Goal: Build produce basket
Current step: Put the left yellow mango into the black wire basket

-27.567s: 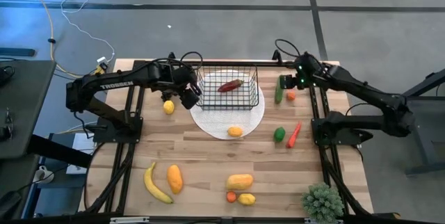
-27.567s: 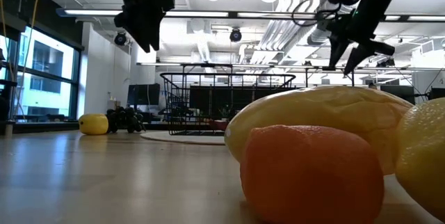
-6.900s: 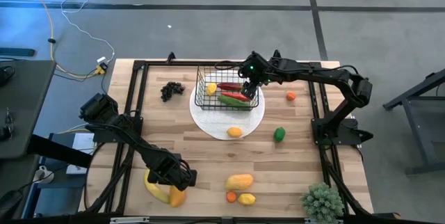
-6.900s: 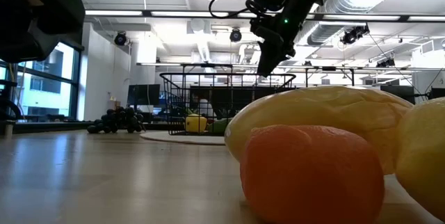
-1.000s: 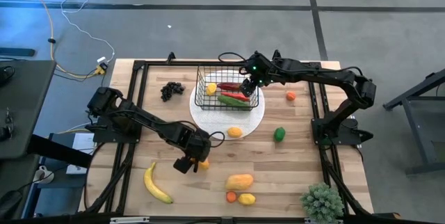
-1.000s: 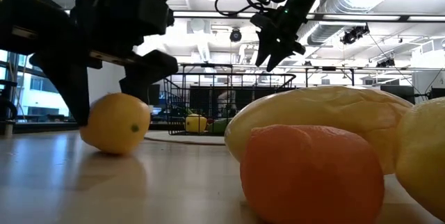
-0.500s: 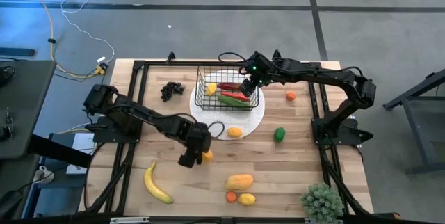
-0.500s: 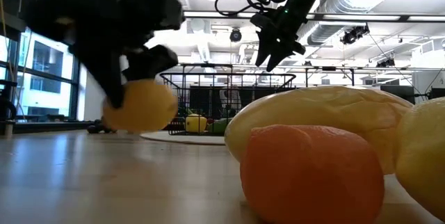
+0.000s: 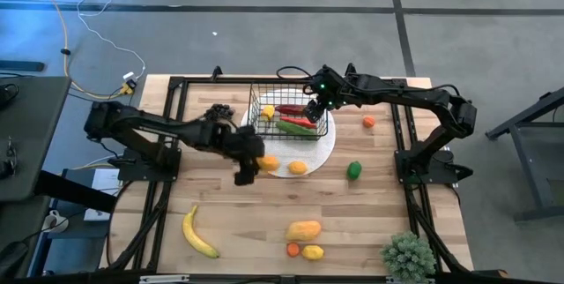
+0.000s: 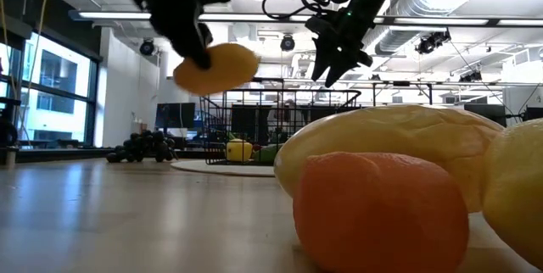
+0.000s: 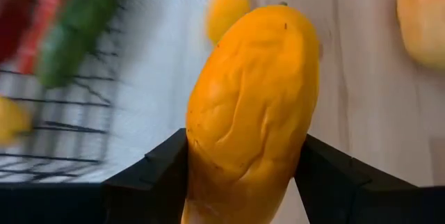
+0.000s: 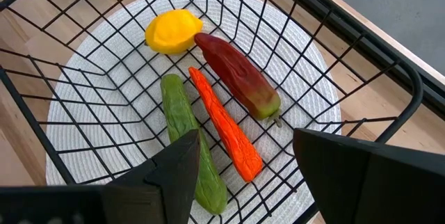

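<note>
Wooden tabletop (image 9: pixel 352 205) is carrying scattered produce. Left gripper (image 9: pixel 251 164) fingers are gripping 1 orange fruit (image 11: pixel 250 113) beside the basket (image 9: pixel 291 115). Right gripper (image 9: pixel 310 111) fingers are hanging parted over the basket.

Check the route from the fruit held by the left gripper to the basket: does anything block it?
The right gripper hovers open over the basket, partly occupying the drop zone. Otherwise nothing visible blocks the orange fruit in the left gripper.
</note>
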Robot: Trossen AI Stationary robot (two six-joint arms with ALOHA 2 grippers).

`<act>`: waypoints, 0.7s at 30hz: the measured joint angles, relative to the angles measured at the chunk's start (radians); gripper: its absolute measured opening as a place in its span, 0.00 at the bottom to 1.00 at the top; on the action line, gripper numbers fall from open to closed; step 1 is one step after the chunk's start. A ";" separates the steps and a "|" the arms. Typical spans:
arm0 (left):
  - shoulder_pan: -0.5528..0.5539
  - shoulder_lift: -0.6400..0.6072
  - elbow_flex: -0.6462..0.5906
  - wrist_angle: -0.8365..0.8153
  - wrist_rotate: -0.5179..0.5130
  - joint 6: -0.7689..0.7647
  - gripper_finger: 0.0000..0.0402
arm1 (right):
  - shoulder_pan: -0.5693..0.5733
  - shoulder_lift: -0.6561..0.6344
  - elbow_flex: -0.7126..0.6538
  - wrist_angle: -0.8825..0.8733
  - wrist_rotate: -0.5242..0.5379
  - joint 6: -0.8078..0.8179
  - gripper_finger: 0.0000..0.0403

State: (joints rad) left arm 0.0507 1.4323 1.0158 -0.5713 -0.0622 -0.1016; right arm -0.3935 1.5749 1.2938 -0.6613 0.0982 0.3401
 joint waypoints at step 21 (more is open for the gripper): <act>0.250 -0.065 0.053 0.143 -0.168 0.200 0.51 | 0.000 0.000 0.000 0.007 -0.002 0.016 0.53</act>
State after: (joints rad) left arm 0.3011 1.3671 1.0687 -0.4284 -0.2307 0.0988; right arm -0.3938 1.5749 1.2938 -0.6540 0.0963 0.3562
